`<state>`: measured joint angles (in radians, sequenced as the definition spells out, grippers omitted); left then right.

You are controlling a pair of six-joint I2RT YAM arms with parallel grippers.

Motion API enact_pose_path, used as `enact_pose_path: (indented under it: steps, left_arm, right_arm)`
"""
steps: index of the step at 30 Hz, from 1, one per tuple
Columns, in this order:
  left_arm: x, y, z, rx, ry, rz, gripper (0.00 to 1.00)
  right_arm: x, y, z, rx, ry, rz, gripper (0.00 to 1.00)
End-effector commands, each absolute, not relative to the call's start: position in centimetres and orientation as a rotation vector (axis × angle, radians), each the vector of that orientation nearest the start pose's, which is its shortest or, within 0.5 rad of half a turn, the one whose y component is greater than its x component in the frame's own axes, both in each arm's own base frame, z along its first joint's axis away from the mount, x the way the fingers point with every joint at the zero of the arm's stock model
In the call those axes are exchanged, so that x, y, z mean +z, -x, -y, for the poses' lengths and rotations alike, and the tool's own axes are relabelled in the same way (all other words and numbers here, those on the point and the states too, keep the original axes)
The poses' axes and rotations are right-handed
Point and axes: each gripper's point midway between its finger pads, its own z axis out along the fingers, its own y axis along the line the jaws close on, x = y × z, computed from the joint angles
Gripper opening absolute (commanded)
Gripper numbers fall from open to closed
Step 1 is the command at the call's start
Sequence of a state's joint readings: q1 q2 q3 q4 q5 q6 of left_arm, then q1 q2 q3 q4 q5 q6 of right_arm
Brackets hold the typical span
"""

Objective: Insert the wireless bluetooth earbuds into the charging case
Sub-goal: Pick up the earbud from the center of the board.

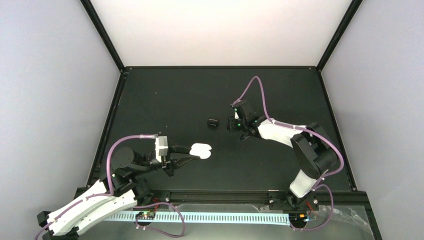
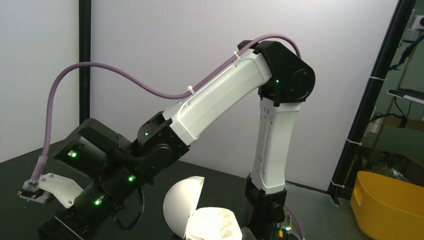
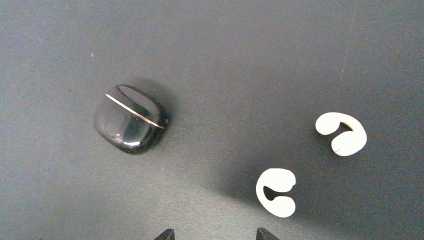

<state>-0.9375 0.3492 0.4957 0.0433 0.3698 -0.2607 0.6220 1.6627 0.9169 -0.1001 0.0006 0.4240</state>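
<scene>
Under my right gripper (image 3: 215, 235), whose fingertips stand apart at the bottom edge of the wrist view, two white earbuds (image 3: 276, 191) lie loose on the black table (image 3: 250, 60), near each other but not touching. Well to their left in that view sits a closed black case (image 3: 131, 119). Nearer the arms' bases, my left gripper (image 1: 192, 154) is clamped on the white charging case (image 1: 201, 150), its lid swung open.

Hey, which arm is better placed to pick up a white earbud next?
Right. Its open gripper hangs over the white earbuds; the left gripper is busy holding the open white case.
</scene>
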Motion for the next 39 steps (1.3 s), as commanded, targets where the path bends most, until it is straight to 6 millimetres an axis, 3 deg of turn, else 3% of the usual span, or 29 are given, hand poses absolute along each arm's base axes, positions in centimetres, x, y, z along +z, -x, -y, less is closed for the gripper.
enact_pose_path:
  steps: [1, 12, 22, 39]
  left_arm:
    - [33.9, -9.0, 23.0, -1.217, -0.83, -1.281, 0.01]
    - [33.6, -9.1, 23.2, -1.205, -0.84, -1.284, 0.02]
    - [33.4, -9.2, 23.5, -1.2, -0.856, -1.285, 0.01]
    - [33.2, -9.5, 23.7, -1.184, -0.858, -1.288, 0.02]
  right_arm:
    - [6.6, -35.8, -25.0, 0.44, 0.253, -2.46, 0.41]
    - [7.3, -36.9, -25.7, 0.464, 0.24, -2.425, 0.41]
    - [5.6, -38.0, -25.1, 0.369, 0.212, -2.465, 0.4]
    - [3.2, -37.7, -22.9, 0.245, 0.191, -2.517, 0.37]
